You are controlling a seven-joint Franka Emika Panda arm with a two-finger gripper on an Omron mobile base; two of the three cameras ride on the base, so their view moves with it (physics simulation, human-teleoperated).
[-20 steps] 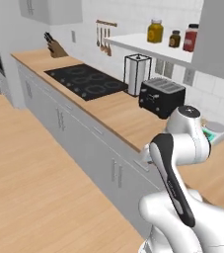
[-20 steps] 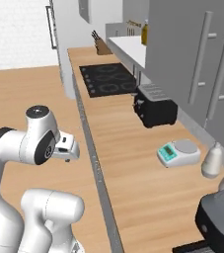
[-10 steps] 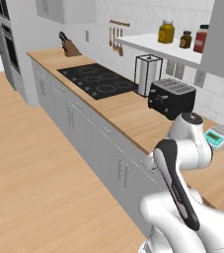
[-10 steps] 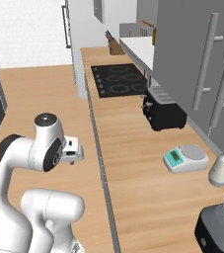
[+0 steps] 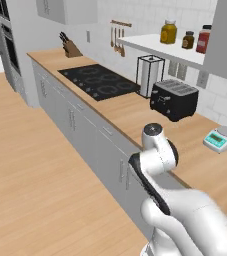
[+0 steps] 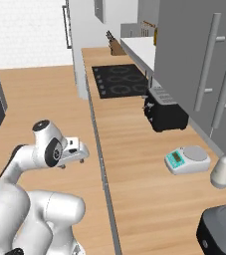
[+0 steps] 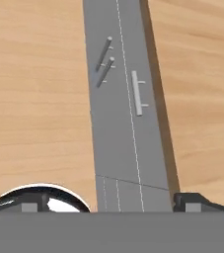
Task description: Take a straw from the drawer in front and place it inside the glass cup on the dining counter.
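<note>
The gripper (image 6: 79, 152) hangs off the counter (image 6: 134, 164) edge, looking down the grey cabinet fronts; whether the jaws are spread cannot be told. The drawer (image 7: 139, 94) is shut, so the straw is presumably inside. Best approach: square up to its handle (image 7: 138, 93) before reaching.

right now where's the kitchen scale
The kitchen scale sits on the wood counter along the wall, right of the black toaster in the right base view, nearer the robot.
</note>
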